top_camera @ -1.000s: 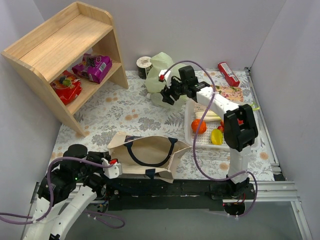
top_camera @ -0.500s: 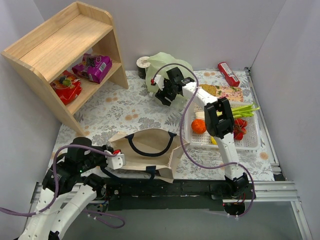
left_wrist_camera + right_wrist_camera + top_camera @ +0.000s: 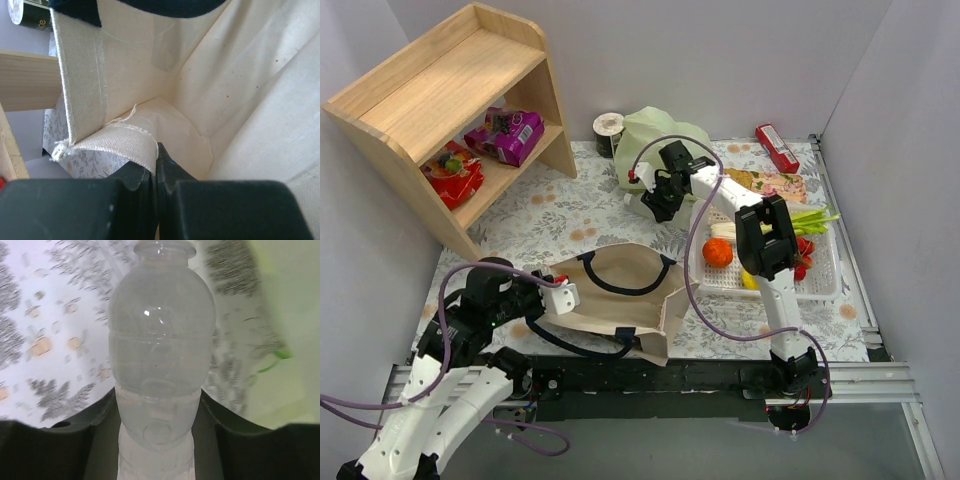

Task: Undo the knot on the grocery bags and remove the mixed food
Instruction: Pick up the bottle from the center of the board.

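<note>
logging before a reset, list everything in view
shelf: one, pale wood, back left
purple packet: one, on shelf
red packet: one, on shelf
can: one, black and white, back wall
plastic bag: one, pale green, back centre
long red packet: one, back right
patterned packet: one, behind basket
basket: one, white, right side
orange fruit: one, in basket
green stalks: a bunch, in basket
strawberries: several, red, in basket
canvas tote: one, beige, near centre
clear bottle: one, in right gripper
left gripper: shut on tote rim
right gripper: shut on bottle
</note>
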`<state>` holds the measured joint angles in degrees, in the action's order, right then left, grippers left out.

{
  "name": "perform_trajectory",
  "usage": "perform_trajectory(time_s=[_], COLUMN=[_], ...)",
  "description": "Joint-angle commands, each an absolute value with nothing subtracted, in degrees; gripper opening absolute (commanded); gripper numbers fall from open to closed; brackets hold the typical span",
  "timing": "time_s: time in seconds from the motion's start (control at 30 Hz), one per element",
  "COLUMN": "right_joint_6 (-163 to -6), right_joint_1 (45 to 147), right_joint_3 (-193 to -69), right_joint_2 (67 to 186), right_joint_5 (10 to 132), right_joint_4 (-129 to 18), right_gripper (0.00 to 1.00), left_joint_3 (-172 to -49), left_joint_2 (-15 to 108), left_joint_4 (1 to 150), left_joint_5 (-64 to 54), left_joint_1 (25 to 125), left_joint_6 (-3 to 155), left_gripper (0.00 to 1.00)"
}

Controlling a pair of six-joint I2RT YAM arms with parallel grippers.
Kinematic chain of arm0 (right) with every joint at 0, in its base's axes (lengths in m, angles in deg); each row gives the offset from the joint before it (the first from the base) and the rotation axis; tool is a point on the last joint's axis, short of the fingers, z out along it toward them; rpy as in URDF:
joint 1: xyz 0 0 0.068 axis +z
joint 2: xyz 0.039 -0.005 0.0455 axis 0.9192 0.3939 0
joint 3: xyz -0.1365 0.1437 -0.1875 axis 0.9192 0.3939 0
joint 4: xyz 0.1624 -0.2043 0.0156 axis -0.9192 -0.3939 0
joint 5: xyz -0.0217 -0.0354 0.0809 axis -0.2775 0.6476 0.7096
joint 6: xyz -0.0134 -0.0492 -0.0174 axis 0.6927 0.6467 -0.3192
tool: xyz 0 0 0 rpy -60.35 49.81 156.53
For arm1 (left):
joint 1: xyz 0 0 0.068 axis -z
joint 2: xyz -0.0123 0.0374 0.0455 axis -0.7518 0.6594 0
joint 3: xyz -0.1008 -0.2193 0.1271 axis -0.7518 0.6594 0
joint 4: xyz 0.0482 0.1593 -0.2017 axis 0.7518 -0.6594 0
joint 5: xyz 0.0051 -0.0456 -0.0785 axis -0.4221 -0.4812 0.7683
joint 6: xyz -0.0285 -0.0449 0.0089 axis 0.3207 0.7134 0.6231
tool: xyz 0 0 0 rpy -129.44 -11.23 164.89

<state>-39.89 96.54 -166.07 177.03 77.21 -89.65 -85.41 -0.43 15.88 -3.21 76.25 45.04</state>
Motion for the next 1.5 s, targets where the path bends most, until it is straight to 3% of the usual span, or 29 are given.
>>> perform_trajectory(time_s=[0.0,0.07,0.1,0.27,0.53,0.73,0.9,1.47], right_joint_6=[-41.1,-44.7,-45.7,-53.5,-67.9,-77.4,-79.8,-78.0], right_joint_1=[96.6,96.6,96.6,96.5,96.2,96.2,96.4,99.7], right_joint_3=[-168.2,-170.3,-171.0,-169.7,-168.4,-158.6,-160.0,-165.2], right_joint_2=[170.0,165.3,163.8,153.2,145.6,140.3,140.3,137.1], right_joint_5=[88.1,92.1,93.8,101.1,106.1,105.7,104.2,102.5], right_joint_4=[-96.0,-95.5,-95.6,-89.0,-69.5,-45.7,-42.4,-46.8], right_gripper=[0.01,0.01,0.01,0.01,0.01,0.01,0.01,0.01], left_joint_3=[-89.3,-91.8,-95.5,-108.3,-120.0,-131.7,-141.1,-142.9], left_joint_2=[3.0,6.3,7.8,19.3,28.2,37.2,45.3,57.2], left_joint_4=[22.6,26.1,27.3,32.9,38.8,45.5,50.9,64.8], left_joint_5=[-3.4,-3.8,-3.9,-3.4,-3.8,0.2,8.1,15.0], left_joint_1=[76.2,76.2,76.2,76.1,76.0,74.5,73.6,73.3], left_joint_6=[54.2,58.4,63.4,79.4,88.8,105.0,115.5,129.7], left_gripper=[0.17,0.46,0.66,0.91,0.98,0.98,0.98,0.96])
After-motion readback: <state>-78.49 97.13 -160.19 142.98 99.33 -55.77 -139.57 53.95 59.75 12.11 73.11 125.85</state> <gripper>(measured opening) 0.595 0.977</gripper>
